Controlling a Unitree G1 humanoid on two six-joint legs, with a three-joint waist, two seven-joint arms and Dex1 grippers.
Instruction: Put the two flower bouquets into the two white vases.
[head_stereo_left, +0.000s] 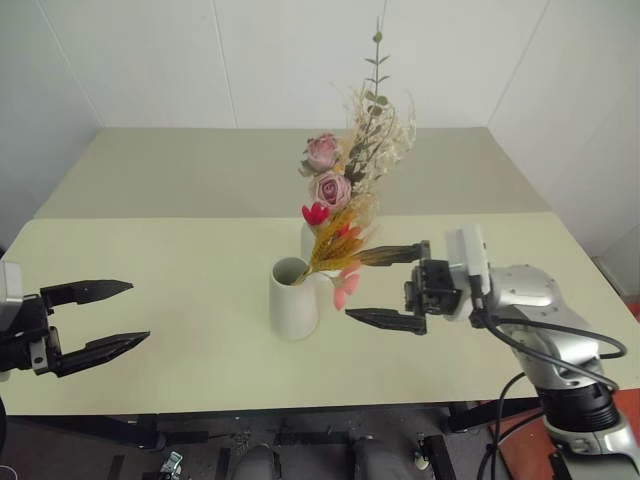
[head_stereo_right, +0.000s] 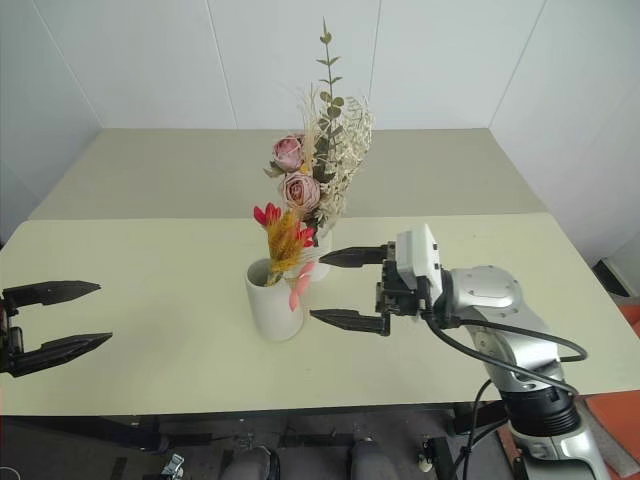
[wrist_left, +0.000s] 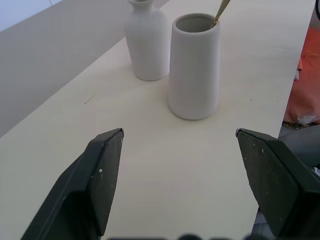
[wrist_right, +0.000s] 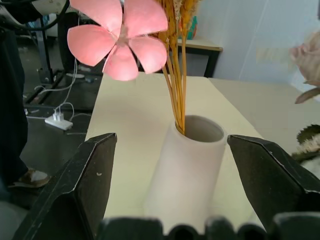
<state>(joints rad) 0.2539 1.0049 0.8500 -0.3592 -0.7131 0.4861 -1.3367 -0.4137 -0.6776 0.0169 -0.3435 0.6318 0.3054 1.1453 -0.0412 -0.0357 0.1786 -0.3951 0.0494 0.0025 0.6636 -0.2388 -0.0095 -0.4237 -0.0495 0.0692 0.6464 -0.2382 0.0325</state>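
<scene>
Slim red-pink bouquet with yellow-orange straw stems (head_stereo_right: 285, 245): light, brittle; pinch stems, not blooms. Right claw (head_stereo_right: 345, 288) and left claw (head_stereo_left: 105, 318) both gape empty.

Both vases (head_stereo_left: 294, 298) (wrist_left: 147, 40) showing matte white. Slim bouquet (head_stereo_left: 335, 250) showing red-pink blooms, yellow-orange straw stems. Bushy bouquet (head_stereo_left: 350, 160) showing dusty pink roses, cream sprigs, green leaves. Counter (head_stereo_left: 180, 270) appearing pale yellow-green. Left tool (head_stereo_left: 95, 320) and right tool (head_stereo_left: 385, 285) showing black fingers; right arm (head_stereo_left: 525, 290) gleaming silver-grey.
</scene>
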